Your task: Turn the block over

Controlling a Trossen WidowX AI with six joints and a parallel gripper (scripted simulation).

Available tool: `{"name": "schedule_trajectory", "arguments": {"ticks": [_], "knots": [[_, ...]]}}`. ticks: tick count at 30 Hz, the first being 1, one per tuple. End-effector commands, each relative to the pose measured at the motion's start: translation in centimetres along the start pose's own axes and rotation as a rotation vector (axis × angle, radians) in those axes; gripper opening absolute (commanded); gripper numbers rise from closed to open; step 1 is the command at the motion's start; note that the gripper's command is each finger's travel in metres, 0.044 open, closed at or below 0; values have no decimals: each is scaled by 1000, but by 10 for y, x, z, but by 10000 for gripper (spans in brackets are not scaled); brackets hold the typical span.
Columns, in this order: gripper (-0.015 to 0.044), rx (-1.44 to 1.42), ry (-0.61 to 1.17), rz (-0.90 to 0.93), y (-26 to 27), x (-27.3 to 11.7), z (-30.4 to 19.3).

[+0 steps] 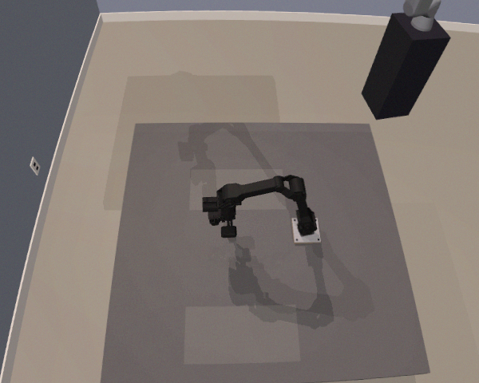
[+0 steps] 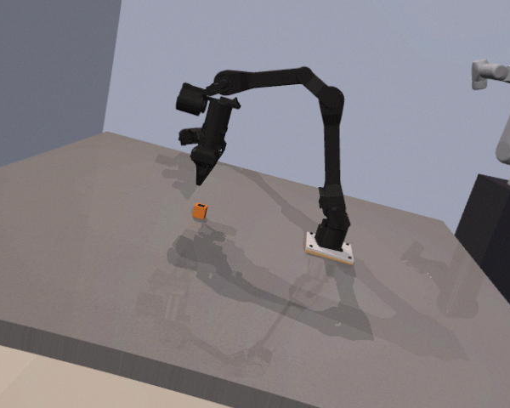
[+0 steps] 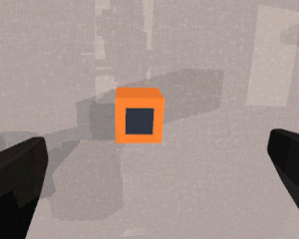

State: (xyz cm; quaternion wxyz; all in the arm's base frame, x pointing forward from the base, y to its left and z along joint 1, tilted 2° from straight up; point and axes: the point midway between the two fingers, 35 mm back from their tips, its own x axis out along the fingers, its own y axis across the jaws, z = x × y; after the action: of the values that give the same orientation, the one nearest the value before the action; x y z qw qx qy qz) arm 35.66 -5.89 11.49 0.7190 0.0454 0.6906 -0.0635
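The orange block (image 2: 199, 212) (image 3: 140, 103) rests flat on the grey table (image 1: 148, 288) (image 2: 70, 263). Its dark square mark (image 3: 140, 120) faces up; it also shows on the block's top in the exterior view (image 2: 201, 205). My gripper (image 2: 198, 183) (image 3: 162, 144) is open and empty, pointing down above the block with a clear gap of air. In the wrist view the block lies between the two fingers' lines, somewhat left of their middle and farther up the picture than the tips. In the top view the arm hides the block.
My arm's white base plate (image 1: 299, 238) (image 2: 334, 257) stands right of the block. A black pedestal (image 1: 409, 69) (image 2: 488, 232) with a grey arm stands beyond the table's right side. Arm shadows fall across the table around the block.
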Motion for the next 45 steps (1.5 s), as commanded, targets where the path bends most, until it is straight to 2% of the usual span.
{"name": "schedule_trajectory", "arguments": {"ticks": [1,4,8,16,44,45], "knots": [[440,43,37,20,1,-3,-13],[440,43,37,20,1,-1,-13],[440,43,37,20,2,31,-14],[440,43,37,20,5,46,-14],[440,43,37,20,6,80,-15],[414,43,37,20,6,80,-15]]}}
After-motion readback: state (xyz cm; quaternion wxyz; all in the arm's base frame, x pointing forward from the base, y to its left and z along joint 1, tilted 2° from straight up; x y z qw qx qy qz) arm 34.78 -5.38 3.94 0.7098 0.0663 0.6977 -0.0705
